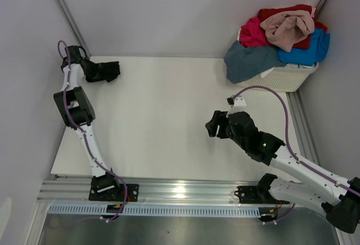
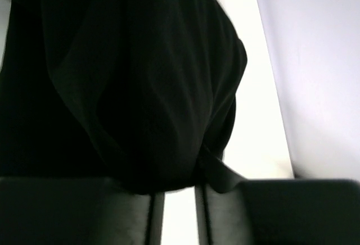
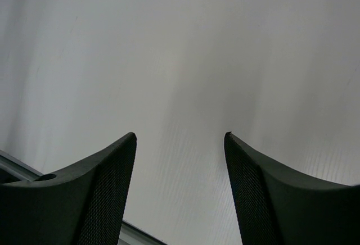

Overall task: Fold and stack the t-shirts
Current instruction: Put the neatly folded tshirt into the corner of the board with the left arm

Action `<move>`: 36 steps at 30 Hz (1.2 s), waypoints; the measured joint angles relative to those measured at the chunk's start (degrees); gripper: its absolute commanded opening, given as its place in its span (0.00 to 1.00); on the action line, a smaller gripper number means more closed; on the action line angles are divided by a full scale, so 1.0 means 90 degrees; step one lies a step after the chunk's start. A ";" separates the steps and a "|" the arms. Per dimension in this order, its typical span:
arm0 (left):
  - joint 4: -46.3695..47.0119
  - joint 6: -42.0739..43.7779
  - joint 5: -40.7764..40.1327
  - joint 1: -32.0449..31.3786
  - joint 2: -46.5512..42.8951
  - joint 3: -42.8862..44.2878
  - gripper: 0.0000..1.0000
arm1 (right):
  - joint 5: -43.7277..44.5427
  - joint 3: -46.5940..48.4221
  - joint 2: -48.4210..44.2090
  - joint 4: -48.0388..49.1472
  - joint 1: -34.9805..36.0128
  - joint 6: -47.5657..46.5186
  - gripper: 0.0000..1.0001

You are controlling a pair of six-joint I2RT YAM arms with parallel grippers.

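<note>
Black t-shirt (image 1: 105,71) lies bunched at far-left worktop (image 1: 169,121) corner, left hand (image 2: 174,197) at it w/ jaws narrow, grip unclear, right hand (image 3: 181,137) wide & empty mid-right: prob. set-down step, next needs one from t-shirt pile (image 1: 287,31) in far-right basket (image 1: 284,79).

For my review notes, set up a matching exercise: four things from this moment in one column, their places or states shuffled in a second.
1. black t-shirt
2. grey-blue t-shirt
3. beige-pink t-shirt
4. right claw

a. on top of the pile in the basket
b. open above the bare table
c. far left corner of the table
d. hanging over the basket's side

Pairs: 1-c, 2-d, 3-a, 4-b
</note>
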 measured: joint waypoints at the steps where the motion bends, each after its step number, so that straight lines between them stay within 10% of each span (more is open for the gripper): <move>1: -0.0007 -0.0012 0.0090 0.0002 0.0000 -0.0036 0.33 | -0.0002 0.0000 0.0019 0.0044 0.0000 -0.0012 0.69; 19: -0.0301 0.0136 0.0124 0.0131 -0.2713 -0.4150 0.48 | 0.0010 -0.0092 -0.0374 0.0658 0.0005 -0.0478 0.70; 26: 0.0338 -0.0070 -0.0070 0.0168 -0.3504 -0.5015 0.13 | 0.0061 -0.0194 -0.0811 0.0593 0.0005 -0.0622 0.68; 36: 0.3356 0.1372 -0.0534 -0.0211 -0.4947 -0.7257 0.17 | 0.0180 -0.0231 -0.1273 0.0406 0.0005 -0.0818 0.68</move>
